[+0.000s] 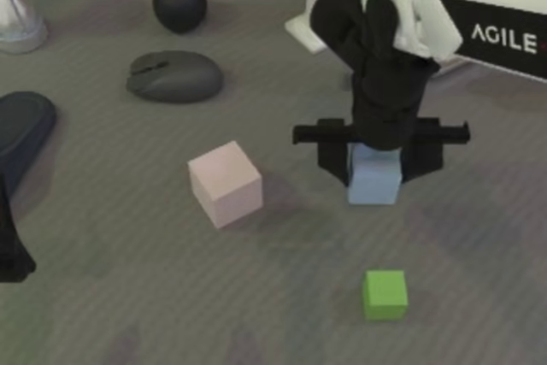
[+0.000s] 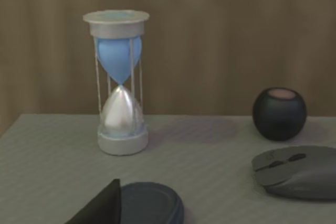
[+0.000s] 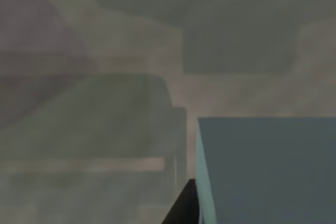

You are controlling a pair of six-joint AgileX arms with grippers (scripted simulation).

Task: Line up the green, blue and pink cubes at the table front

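The light blue cube [image 1: 374, 179] sits right of the table's middle, and my right gripper [image 1: 376, 164] comes down over it, shut on it with a black finger on each side. In the right wrist view the blue cube [image 3: 268, 171] fills the near corner, with one finger [image 3: 184, 208] against its edge. The larger pale pink cube [image 1: 225, 184] rests on the table [image 1: 128, 297] to the left of the blue one, turned slightly. The small green cube [image 1: 385, 294] lies nearer the front, below the blue cube. My left gripper [image 1: 10, 241] is parked at the left edge.
A dark grey mouse [image 1: 175, 75] and a black round speaker [image 1: 179, 2] lie at the back left. An hourglass [image 2: 119, 82] stands at the far left corner. A dark round disc [image 1: 24, 126] lies just ahead of the left gripper.
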